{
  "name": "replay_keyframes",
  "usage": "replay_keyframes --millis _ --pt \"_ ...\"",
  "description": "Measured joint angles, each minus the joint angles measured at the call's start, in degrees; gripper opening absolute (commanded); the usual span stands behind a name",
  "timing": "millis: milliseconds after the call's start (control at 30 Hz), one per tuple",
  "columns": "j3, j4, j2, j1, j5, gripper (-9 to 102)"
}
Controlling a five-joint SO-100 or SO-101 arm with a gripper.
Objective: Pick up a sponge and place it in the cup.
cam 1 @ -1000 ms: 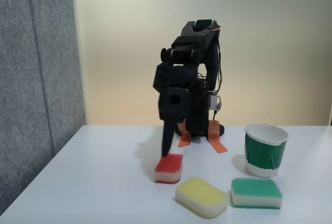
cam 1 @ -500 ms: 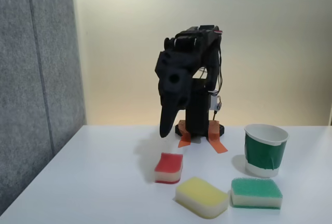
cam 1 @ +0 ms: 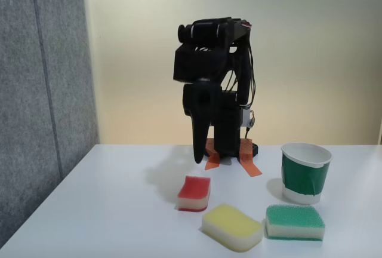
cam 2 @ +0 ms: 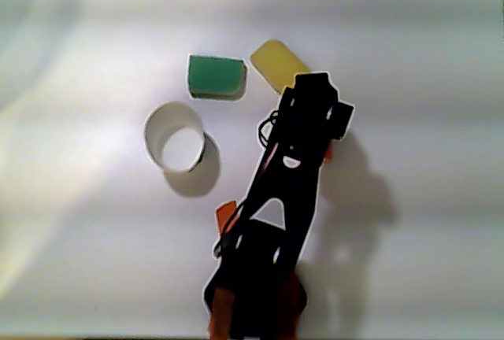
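The gripper, jaws seemingly pressed together and empty, hangs above the sponge, likely light, soft, best pinched across its sides.

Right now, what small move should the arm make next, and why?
Probably lower the gripper straight down onto the red-topped sponge, opening it first if needed. In the fixed view the gripper hangs above the sponge, clear of it, and the sponge lies flat on the table, not gripped. The cup stands upright to the right, with nothing seen inside it in the other view.
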Motion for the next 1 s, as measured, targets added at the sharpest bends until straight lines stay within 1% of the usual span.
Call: replay_keyframes --millis 100,200,367,467,500,533,567,733,833,1000 --pt "-2.3 4.7 -5.3 -1.2 -3.1 0" --pt "-6.9 9.5 -11.3 -0.4 -7.4 0" --pt "-12.5 12.5 -18.4 -1.2 -12.1 0" --pt "-15.7 14.9 -20.5 -0.7 -13.9 5" --pt "-17.0 15.2 -21.3 -0.5 -14.3 14" --pt "-17.6 15.4 -21.7 -0.4 -15.0 22" --pt "-18.2 15.3 -22.4 -0.2 -15.8 26" --pt "-20.5 14.3 -24.8 0.2 -19.2 27" --pt "-20.5 12.7 -24.7 0.5 -20.0 33" --pt "-16.9 9.2 -23.7 -0.6 -21.8 38"
